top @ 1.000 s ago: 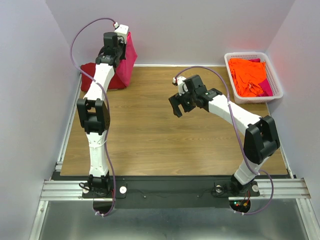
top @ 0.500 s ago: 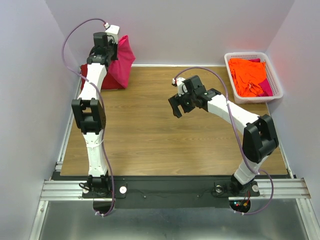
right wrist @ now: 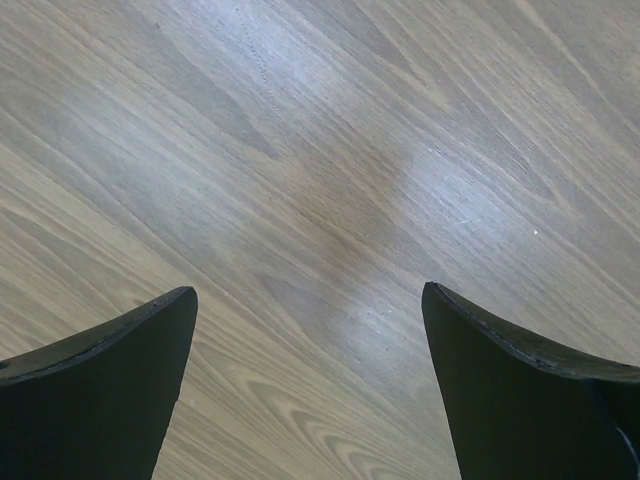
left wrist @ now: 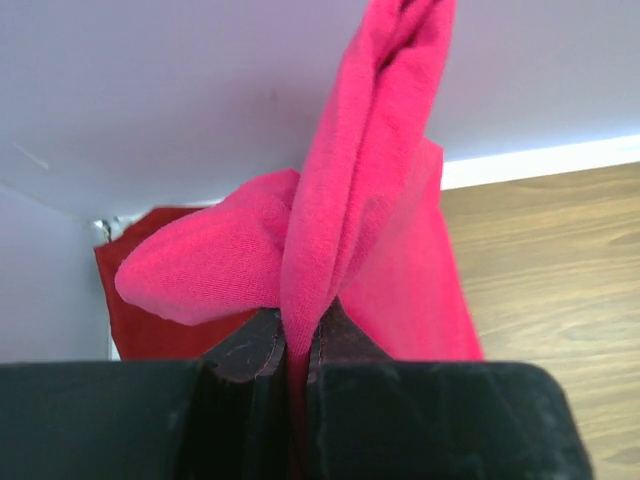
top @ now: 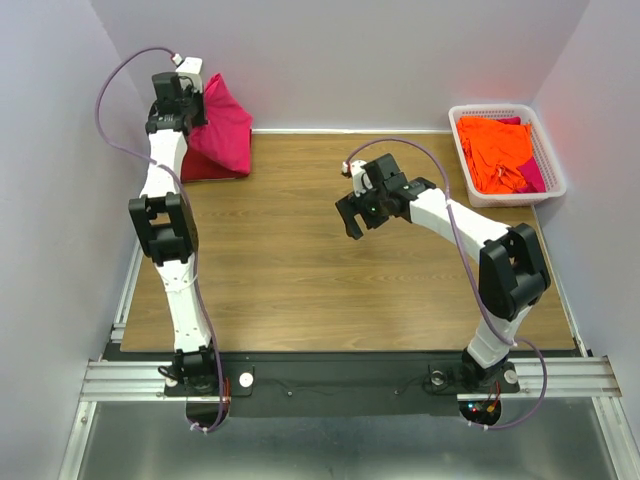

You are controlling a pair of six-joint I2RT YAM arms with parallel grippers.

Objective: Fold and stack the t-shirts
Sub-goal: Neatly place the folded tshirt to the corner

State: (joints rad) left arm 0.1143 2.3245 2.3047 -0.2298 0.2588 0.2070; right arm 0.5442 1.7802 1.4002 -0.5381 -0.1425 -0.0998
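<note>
A bright pink-red t-shirt [top: 222,125] hangs bunched at the table's far left corner, pinched between the jaws of my left gripper [top: 190,110]. In the left wrist view the pink cloth [left wrist: 360,190] runs up from the shut left gripper [left wrist: 297,345]. Under it lies a dark maroon-red t-shirt [top: 197,169], also seen behind the pink one as a maroon shirt [left wrist: 150,320]. Orange t-shirts [top: 495,150] fill the basket at the far right. My right gripper [top: 352,212] hovers open over bare wood mid-table; the right gripper [right wrist: 310,300] holds nothing.
A white latticed basket [top: 553,160] stands at the far right corner, with a bit of pink cloth [top: 533,175] among the orange. Walls close in on the left, back and right. The wooden table [top: 300,280] ends at a metal rail near the arm bases.
My left arm has swung left and toward the back corner, carrying the pink-red t-shirt over the maroon one. The right arm has barely moved.
</note>
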